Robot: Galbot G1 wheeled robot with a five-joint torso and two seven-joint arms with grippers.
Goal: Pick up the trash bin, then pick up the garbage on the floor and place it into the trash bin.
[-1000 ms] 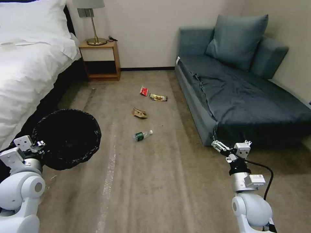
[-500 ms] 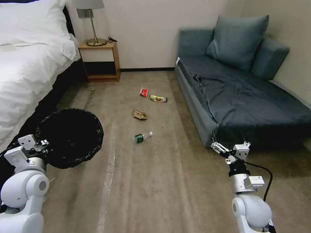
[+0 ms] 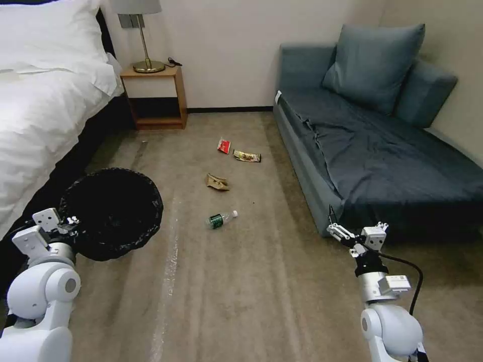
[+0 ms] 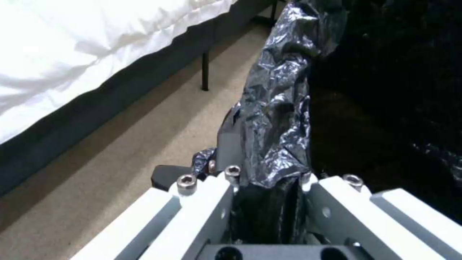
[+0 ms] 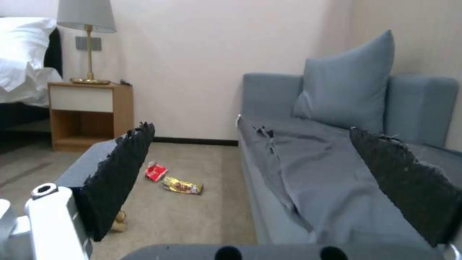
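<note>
The trash bin (image 3: 111,213), lined with a crinkly black bag, hangs low at my left beside the bed. My left gripper (image 3: 64,224) is shut on its near rim; the left wrist view shows the jaws (image 4: 269,187) clamped over the bag-covered rim (image 4: 279,108). On the carpet ahead lies the garbage: a clear bottle with a green label (image 3: 220,219), crumpled brown paper (image 3: 217,182), a red-and-white wrapper (image 3: 224,146) (image 5: 156,171) and a gold-brown wrapper (image 3: 246,157) (image 5: 182,185). My right gripper (image 3: 352,234) (image 5: 262,169) is open and holds nothing, near the sofa's front corner, well right of the bottle.
A white bed (image 3: 40,115) runs along the left. A wooden nightstand (image 3: 156,95) with a lamp stands at the back wall. A blue-grey sofa (image 3: 382,151) fills the right. Open carpet (image 3: 241,281) lies between me and the litter.
The whole head view has shifted slightly, with the litter lower and the sofa further right, so the camera moved. The bin stays gripped and sits a little further right; the right gripper stays open.
</note>
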